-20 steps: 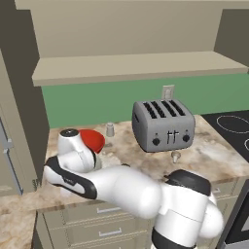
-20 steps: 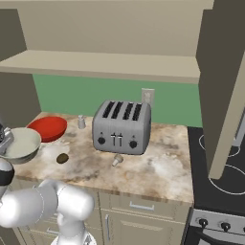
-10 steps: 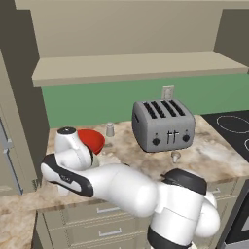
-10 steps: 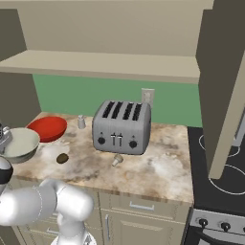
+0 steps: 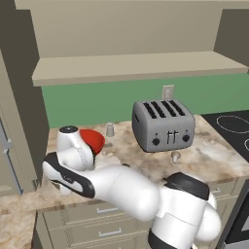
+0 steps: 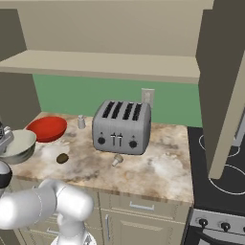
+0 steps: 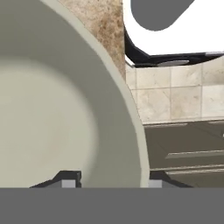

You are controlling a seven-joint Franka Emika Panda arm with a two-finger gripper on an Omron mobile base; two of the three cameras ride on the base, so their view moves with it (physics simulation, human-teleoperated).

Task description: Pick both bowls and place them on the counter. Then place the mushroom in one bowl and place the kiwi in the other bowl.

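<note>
The silvery-grey bowl [image 6: 16,146] with its cream inside [image 7: 48,127] sits at the counter's [image 6: 153,167] far left end. My gripper [image 7: 113,178] is open; its jaws straddle the bowl's rim [image 7: 133,127], one fingertip inside and one outside. The glossy red bowl [image 6: 46,128] rests on the counter just behind the grey one and shows partly behind my arm [image 5: 93,140]. A dark olive kiwi [image 6: 62,158] lies on the stone right of the grey bowl. The small pale mushroom [image 6: 116,160] stands in front of the toaster, also seen in the left base view [image 5: 175,156].
A grey four-slot toaster [image 6: 122,127] occupies the counter's middle, with a small grey shaker [image 6: 81,122] right of the red bowl. A beige shelf [image 6: 105,64] hangs above. A black stove [image 6: 220,162] adjoins the counter on the right, under a tall cabinet panel [image 6: 225,95].
The arm's wrist has edged slightly left over the counter's left end. The grey bowl has shifted slightly left, and nothing else has moved.
</note>
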